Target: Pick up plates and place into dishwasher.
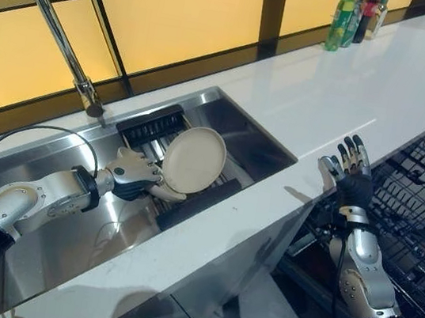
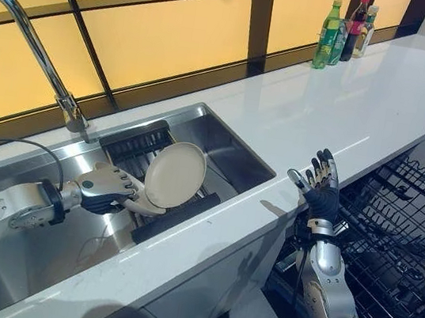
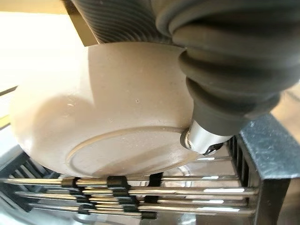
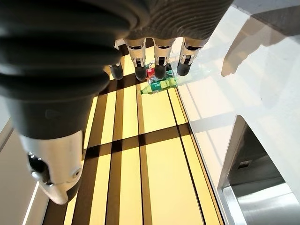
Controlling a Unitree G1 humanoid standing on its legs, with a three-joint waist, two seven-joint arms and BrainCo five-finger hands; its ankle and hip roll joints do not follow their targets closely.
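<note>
Left wrist view shows my left hand (image 1: 132, 174) pinching the plate (image 1: 194, 159) rim; it looks stiff, glazed, slippery, breakable, so I'd grip firmly.

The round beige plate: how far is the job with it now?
Done: the left robot hand has gripped the round beige plate, tilted above the steel sink. Left: carrying it to the black wire dishwasher rack, where no plate is visible. The right robot hand is open beside that rack.
</note>
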